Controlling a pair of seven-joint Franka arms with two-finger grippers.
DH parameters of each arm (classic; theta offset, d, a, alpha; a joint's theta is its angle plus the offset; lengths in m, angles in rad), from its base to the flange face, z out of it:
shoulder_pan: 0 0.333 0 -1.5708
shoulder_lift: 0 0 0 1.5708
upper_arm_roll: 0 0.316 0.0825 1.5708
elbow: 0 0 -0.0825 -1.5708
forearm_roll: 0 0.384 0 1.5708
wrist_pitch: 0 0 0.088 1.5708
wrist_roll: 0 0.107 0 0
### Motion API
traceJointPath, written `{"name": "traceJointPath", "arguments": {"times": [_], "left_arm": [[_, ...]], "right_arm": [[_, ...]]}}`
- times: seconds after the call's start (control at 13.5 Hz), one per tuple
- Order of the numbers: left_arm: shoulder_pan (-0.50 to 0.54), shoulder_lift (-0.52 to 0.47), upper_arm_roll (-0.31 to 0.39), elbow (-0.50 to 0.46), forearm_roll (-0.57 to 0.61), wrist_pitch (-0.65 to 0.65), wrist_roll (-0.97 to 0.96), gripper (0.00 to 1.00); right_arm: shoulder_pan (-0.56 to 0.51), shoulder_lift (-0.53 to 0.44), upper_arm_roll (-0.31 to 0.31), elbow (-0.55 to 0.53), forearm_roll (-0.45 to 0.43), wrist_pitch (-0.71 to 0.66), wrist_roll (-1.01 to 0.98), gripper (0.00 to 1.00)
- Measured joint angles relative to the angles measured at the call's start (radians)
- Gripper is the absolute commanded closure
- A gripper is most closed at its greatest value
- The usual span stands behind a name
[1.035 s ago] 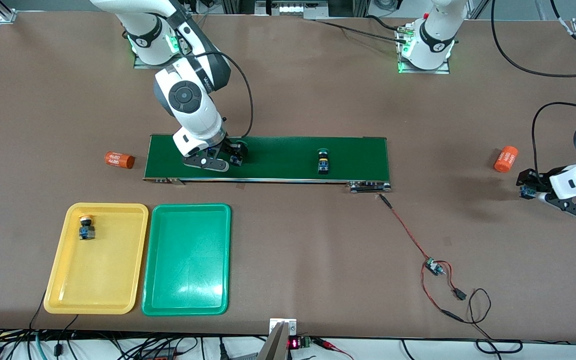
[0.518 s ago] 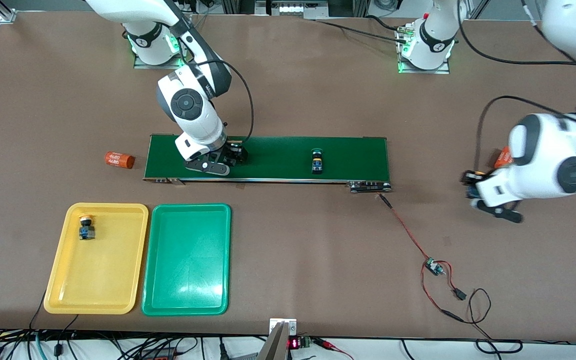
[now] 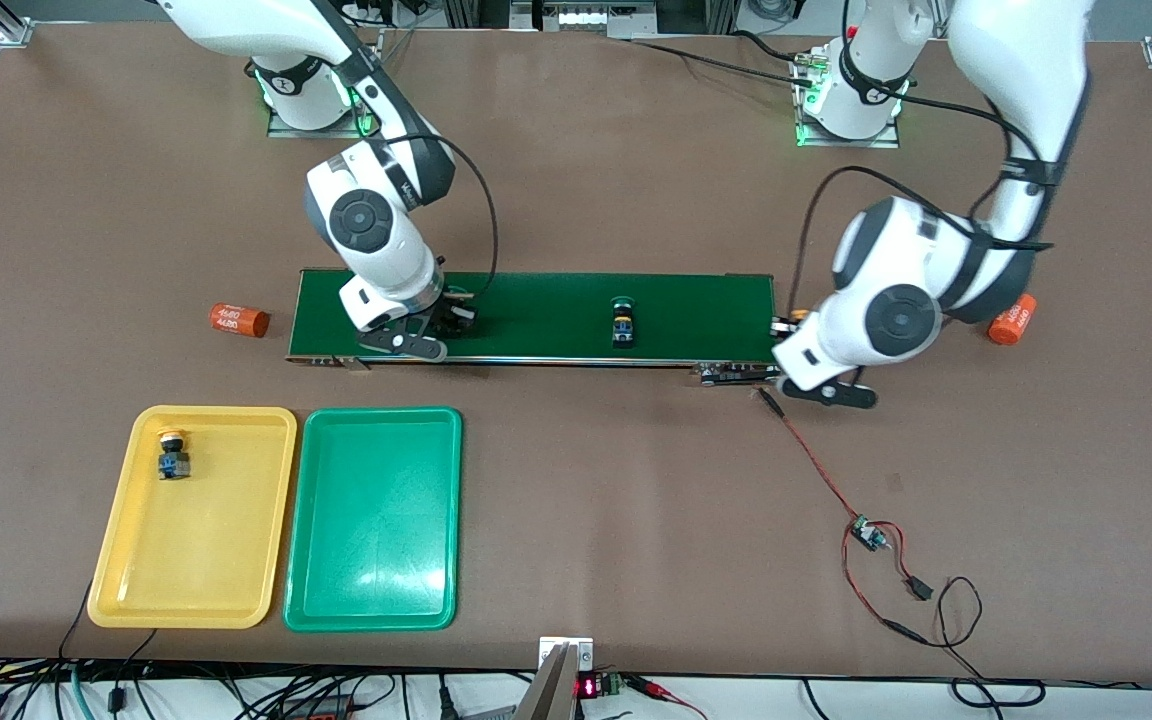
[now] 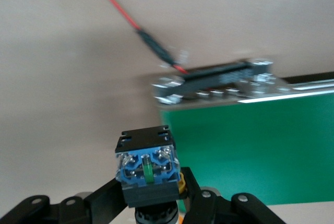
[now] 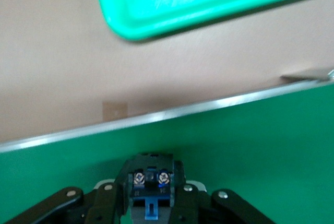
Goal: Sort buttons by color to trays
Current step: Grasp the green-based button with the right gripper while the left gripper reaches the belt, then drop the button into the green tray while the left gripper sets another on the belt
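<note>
A dark green conveyor belt crosses the bench's middle; at its nine o'clock end the right hand, wide open a second ago, has just clamped onto a button there, ready, I judge, to lift to a tray. The left hand, gripping a yellow-capped button, has swung in to the belt's three o'clock end. A green-capped button rides mid-belt; at seven o'clock, the yellow tray holds one yellow button, the green tray none.
</note>
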Motion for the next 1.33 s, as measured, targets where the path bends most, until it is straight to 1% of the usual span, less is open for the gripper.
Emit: {"name": "traceJointPath", "arguments": {"times": [0.07,0.22,0.37,0.59,0.74,0.81,0.89,0.96,1.04,1.11,1.33], "left_arm": [[-0.034,0.002,0.0,-0.003,-0.029,0.0,-0.039,1.0],[-0.094,0.016,0.0,-0.016,-0.08,0.006,-0.091,1.0],[-0.131,0.037,0.001,-0.024,-0.106,0.033,-0.119,1.0],[-0.138,0.05,0.001,-0.03,-0.108,0.102,-0.121,1.0],[-0.148,0.06,0.001,-0.042,-0.108,0.164,-0.12,1.0],[-0.153,0.067,0.001,-0.046,-0.108,0.188,-0.114,1.0],[-0.159,0.073,0.001,-0.049,-0.108,0.207,-0.105,0.97],[-0.163,0.078,0.001,-0.052,-0.108,0.219,-0.098,0.81],[-0.166,0.084,0.001,-0.055,-0.108,0.231,-0.09,0.35],[-0.168,0.088,0.001,-0.057,-0.108,0.24,-0.07,0.0],[-0.168,0.085,0.004,-0.052,-0.108,0.248,-0.02,0.0]], "right_arm": [[-0.011,-0.007,-0.014,0.037,-0.003,-0.054,-0.032,0.93],[-0.052,-0.027,-0.04,0.154,-0.004,-0.209,-0.151,0.93],[-0.106,-0.041,-0.071,0.262,-0.004,-0.298,-0.306,0.93],[-0.19,-0.016,-0.081,0.354,-0.004,-0.309,-0.481,0.93],[-0.224,0.052,-0.082,0.433,-0.001,-0.294,-0.562,0.93],[-0.23,0.096,-0.082,0.471,-0.001,-0.262,-0.594,0.93],[-0.23,0.143,-0.081,0.504,-0.001,-0.221,-0.629,0.93],[-0.23,0.19,-0.081,0.535,-0.001,-0.193,-0.659,0.93],[-0.229,0.236,-0.08,0.565,-0.001,-0.177,-0.688,0.93],[-0.229,0.279,-0.079,0.592,-0.001,-0.163,-0.72,0.93],[-0.223,0.376,-0.072,0.627,-0.001,-0.067,-0.757,0.92]]}}
